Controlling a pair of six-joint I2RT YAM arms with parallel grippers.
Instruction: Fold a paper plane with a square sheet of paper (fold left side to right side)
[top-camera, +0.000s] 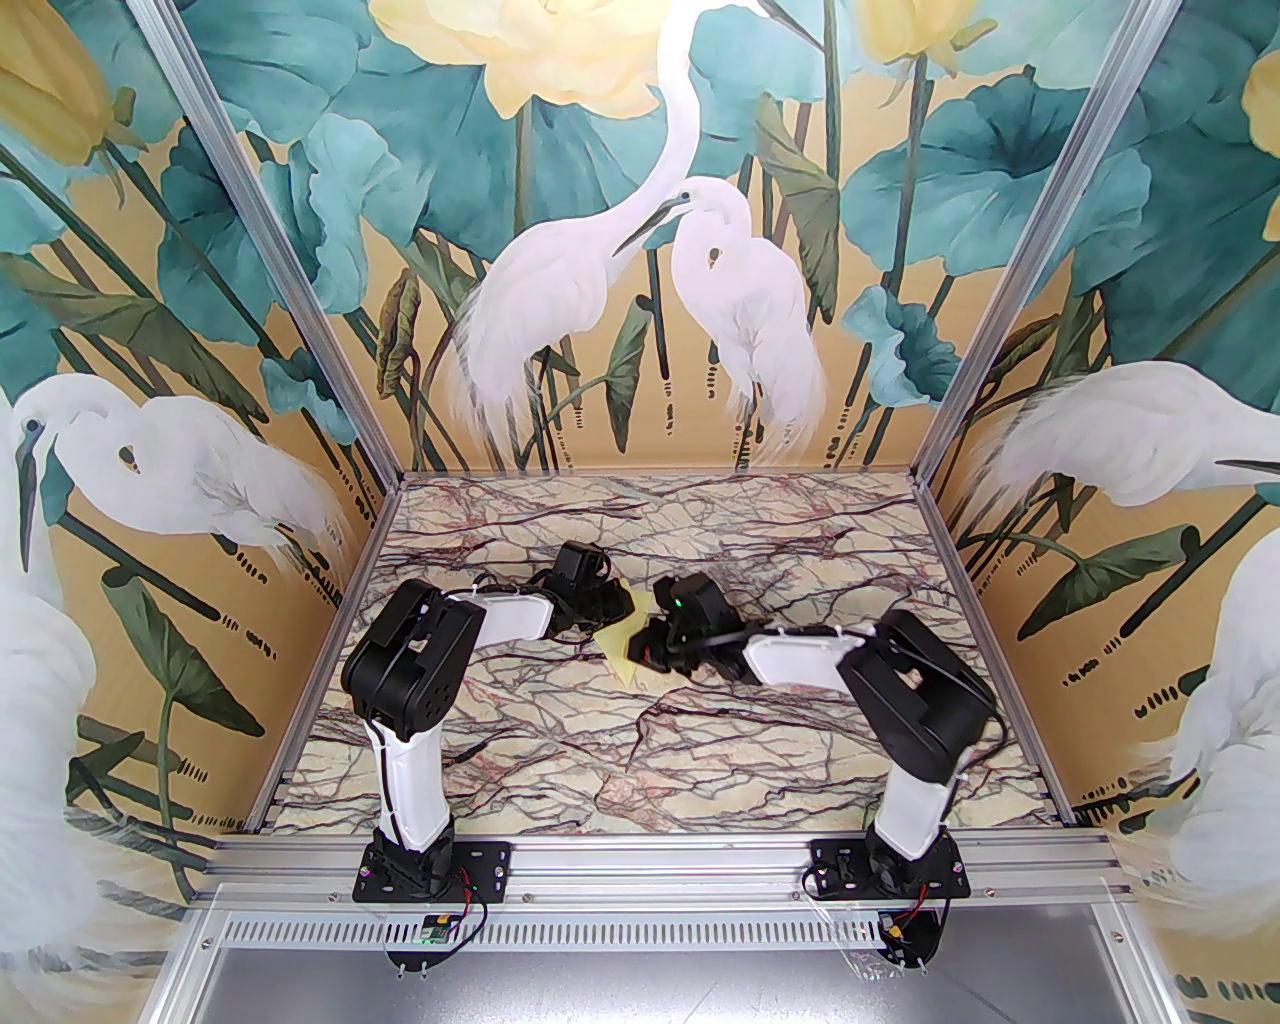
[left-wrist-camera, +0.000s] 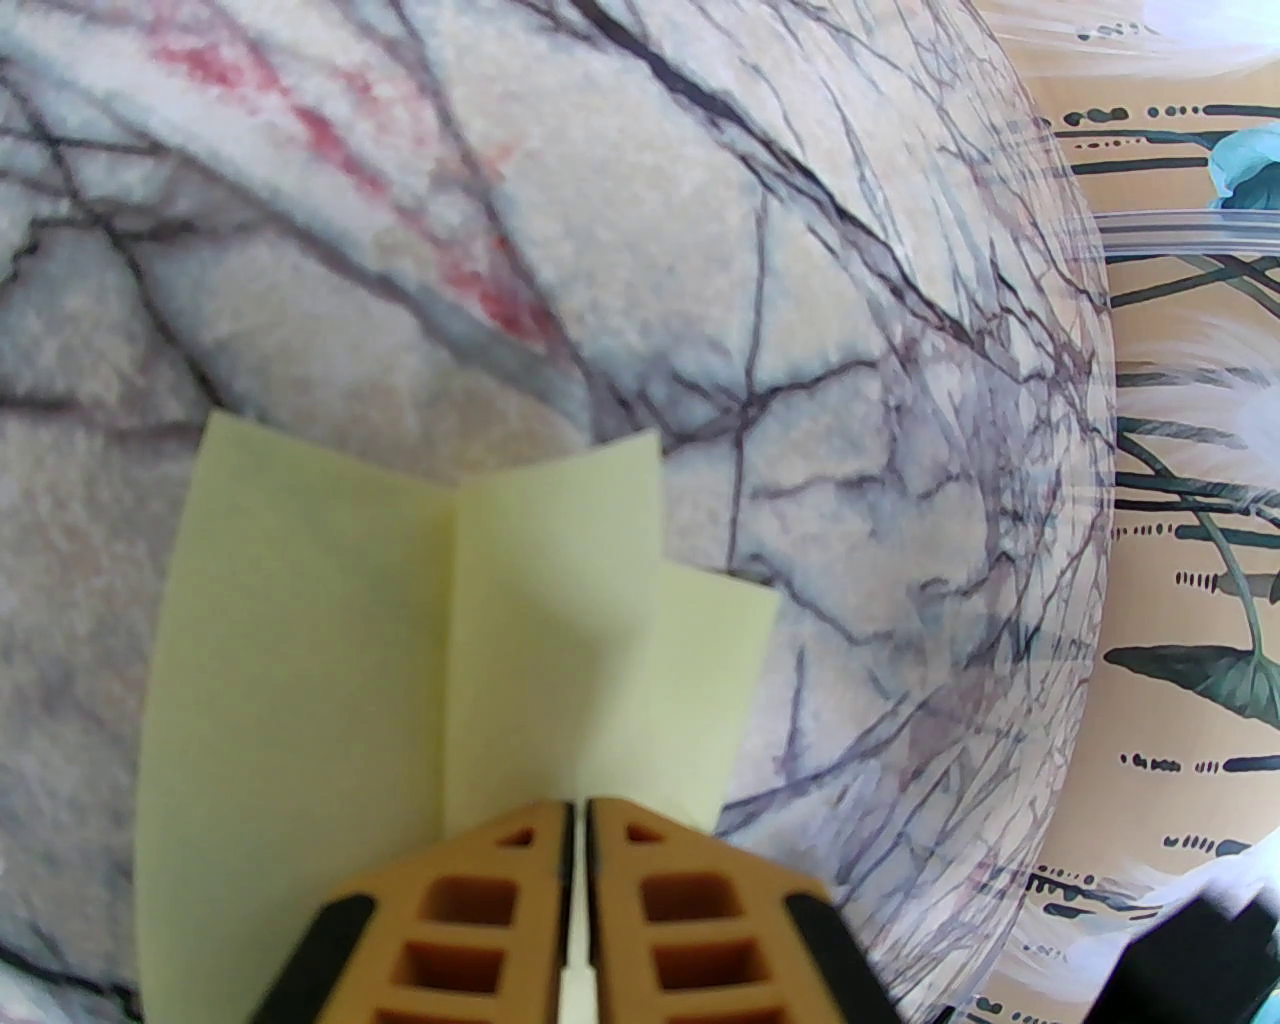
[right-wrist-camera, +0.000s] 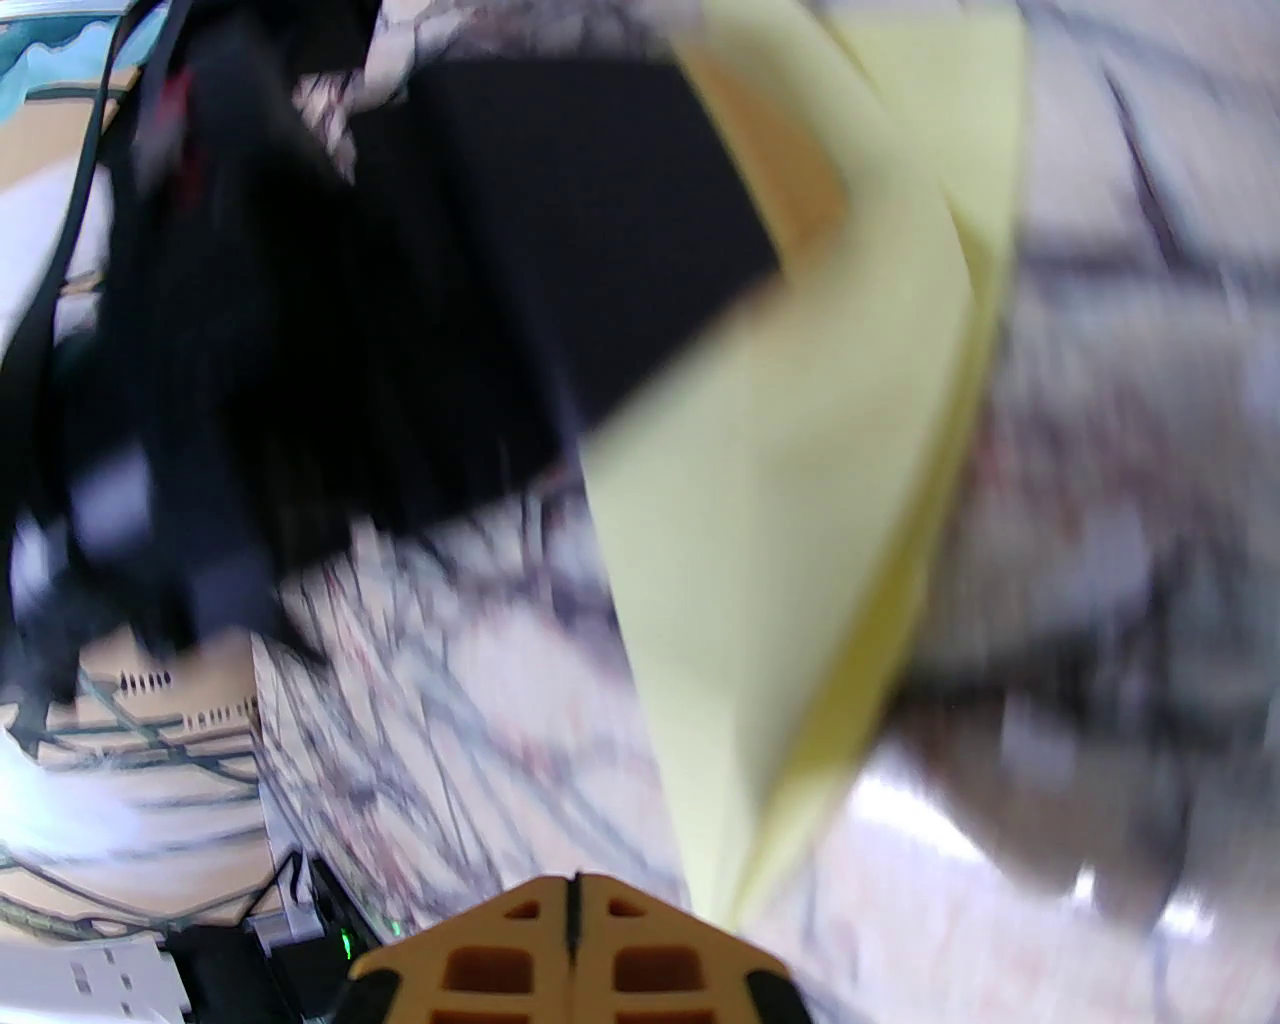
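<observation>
**Item: paper plane** (top-camera: 628, 667), pale yellow, part-folded. It lies at the middle of the marble-patterned surface (top-camera: 600, 770), between the two arm heads.
- Overhead view: only a small pointed corner and a sliver of yellow show past the black wrists. The folds cannot be read from here.
- Left wrist view: the paper (left-wrist-camera: 330, 620) spreads out ahead of the fingers. It has one straight crease up its centre and a stepped far edge where layers overlap. The veined surface (left-wrist-camera: 600, 200) lies beyond it.
- Right wrist view: blurred. The paper (right-wrist-camera: 780, 500) reads as a long narrow wedge that tapers toward the camera, with a second layer along its right edge.

**Item: left pincer** (top-camera: 612, 607). In its own camera the tan fingers (left-wrist-camera: 690, 900) are drawn together to a thin slit. A pale strip of the paper shows in that slit, so it grips the plane's near edge. The right wrist view adds a tan finger (right-wrist-camera: 790, 180) lying against the yellow sheet, with the black wrist body behind it.

**Item: right pincer** (top-camera: 652, 650). Its fingers are fully together (right-wrist-camera: 575, 882) with nothing between them. The tapered end of the paper comes down just beside them on their right. I cannot tell whether it touches them.
</observation>
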